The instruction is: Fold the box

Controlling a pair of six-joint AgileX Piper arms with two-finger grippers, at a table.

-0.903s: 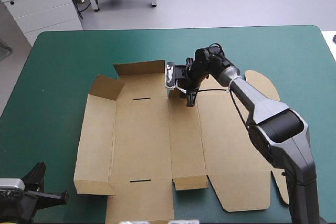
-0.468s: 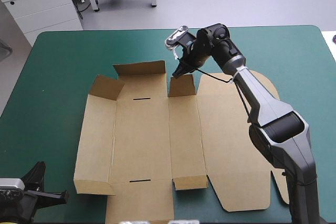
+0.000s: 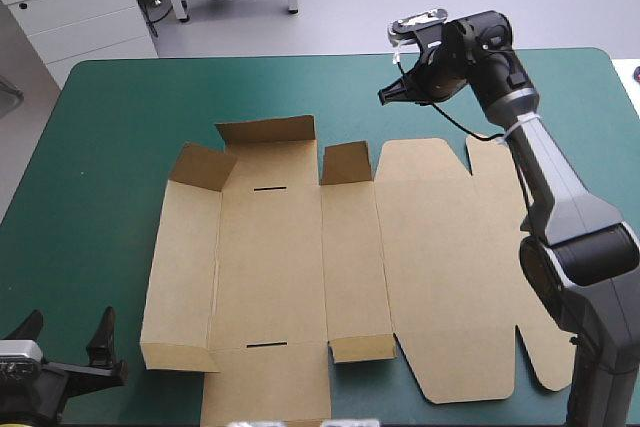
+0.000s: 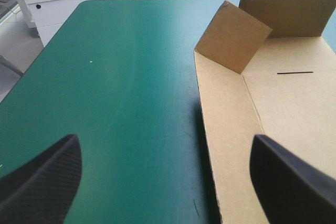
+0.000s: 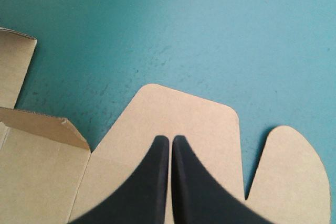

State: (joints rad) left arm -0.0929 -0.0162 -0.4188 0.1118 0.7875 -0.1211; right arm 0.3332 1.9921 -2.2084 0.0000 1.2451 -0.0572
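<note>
While raised near box (image 3: pixel 300 267), right tool (image 3: pixel 384 98) pinched.

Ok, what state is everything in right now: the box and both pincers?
Box: unfolded sheet lying on the table, not yet a tray.
Far flaps: raised partway.
Lid: flat.
Left pincer: open, empty, raised above the table's near-left corner.
Right pincer: shut, empty, in the air by the box's far edge.
</note>
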